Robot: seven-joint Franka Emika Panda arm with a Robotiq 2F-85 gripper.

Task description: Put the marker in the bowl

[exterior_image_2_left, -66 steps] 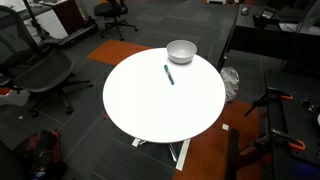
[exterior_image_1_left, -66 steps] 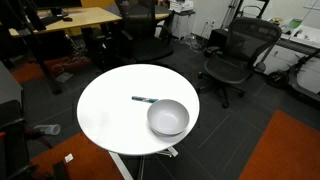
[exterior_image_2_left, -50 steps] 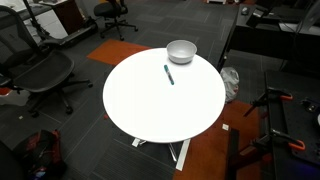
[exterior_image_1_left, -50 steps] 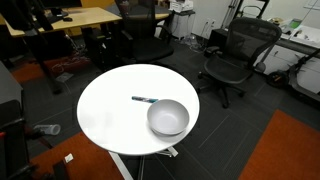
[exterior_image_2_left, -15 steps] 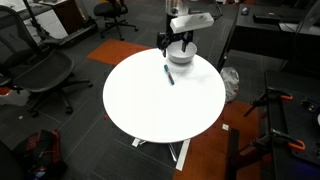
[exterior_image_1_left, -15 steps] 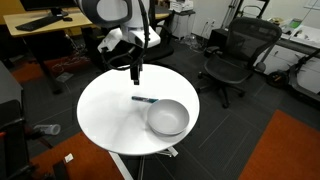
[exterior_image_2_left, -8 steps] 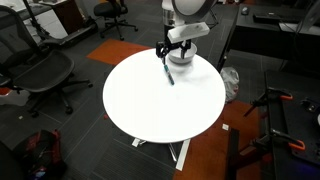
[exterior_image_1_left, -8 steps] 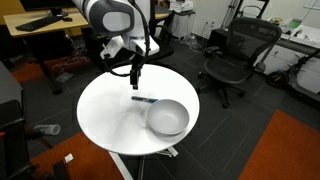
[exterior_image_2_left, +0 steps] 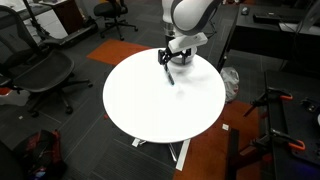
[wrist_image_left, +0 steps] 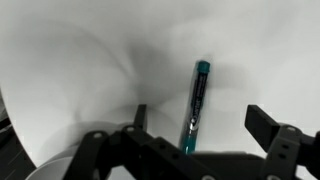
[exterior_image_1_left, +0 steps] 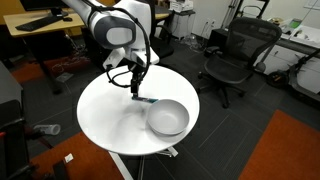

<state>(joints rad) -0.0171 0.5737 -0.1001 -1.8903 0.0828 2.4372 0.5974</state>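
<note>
The marker, a thin dark stick with a teal end, lies flat on the round white table. It also shows in an exterior view beside the grey bowl. My gripper is open, low over the table, with its two fingers on either side of the marker and not touching it. In both exterior views my gripper hangs just above the marker. The bowl is mostly hidden behind my arm in an exterior view. A sliver of the bowl shows at the lower left of the wrist view.
Black office chairs stand around the table. A wooden desk stands behind it. Orange carpet patches lie on the dark floor. A tripod stands to one side.
My arm came into view over the table and has lowered toward the marker over the last second. The marker and bowl have not moved.
</note>
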